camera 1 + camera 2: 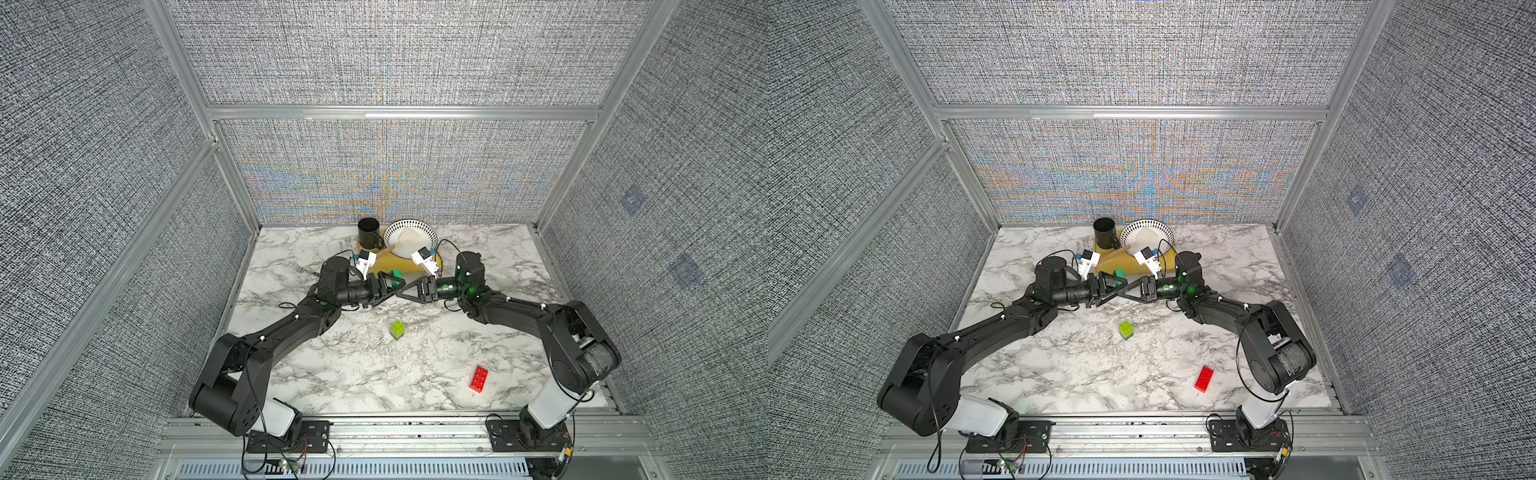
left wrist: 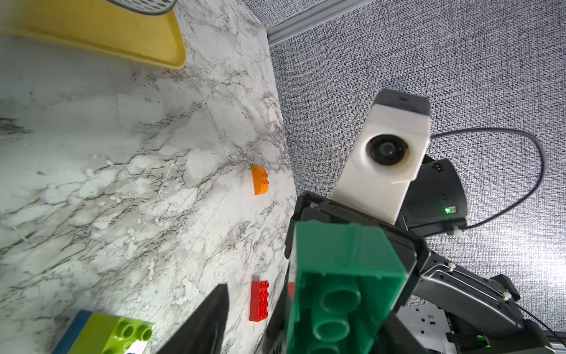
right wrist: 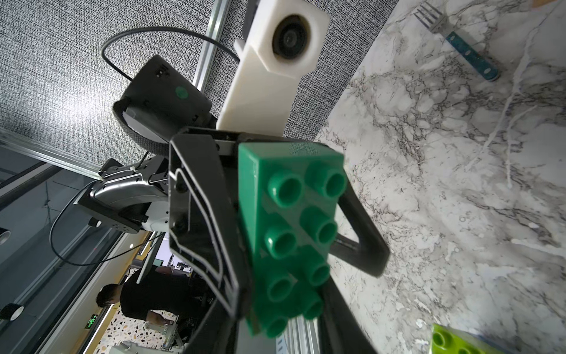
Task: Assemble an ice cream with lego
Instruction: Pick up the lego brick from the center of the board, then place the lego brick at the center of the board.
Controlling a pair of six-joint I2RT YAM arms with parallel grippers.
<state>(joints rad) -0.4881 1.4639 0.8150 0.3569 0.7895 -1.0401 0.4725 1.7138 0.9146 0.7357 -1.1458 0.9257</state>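
Closest to the front edge there's the red brick (image 1: 481,378), lying flat on the marble table (image 1: 332,374), over on the right arm's side, nobody near it. A bit further in, dead centre between the two arms, sits the start of the ice cream: a lime-green brick (image 1: 398,329) on a blue brick (image 2: 69,328), studs up. Behind that, up in the air, the two arms meet nose to nose. The right gripper (image 1: 402,294) looks clamped on the dark green brick (image 1: 397,274). The left gripper (image 1: 397,284) has its jaws apart around the same brick, and its wrist view shows a clear gap on one side, so I'd call this a handover to the right arm. What matters next is that the stem lies straight toward the front edge from the held brick and lower down, about equally near both arms. From the right wrist view the brick's long axis seems to run roughly along that gripper's fingers, with the studs facing its camera, not straight up. So my guess is it needs a wrist turn before the hollow side can go down onto the lime-green studs. The orange brick (image 2: 260,180) is off by the table edge on the right arm's side. I can only see it from the left wrist. At the back there's a yellow tray (image 1: 384,266) with a black mug (image 1: 369,233) and a bowl (image 1: 430,232), and a fork (image 3: 459,43) lies on the table.
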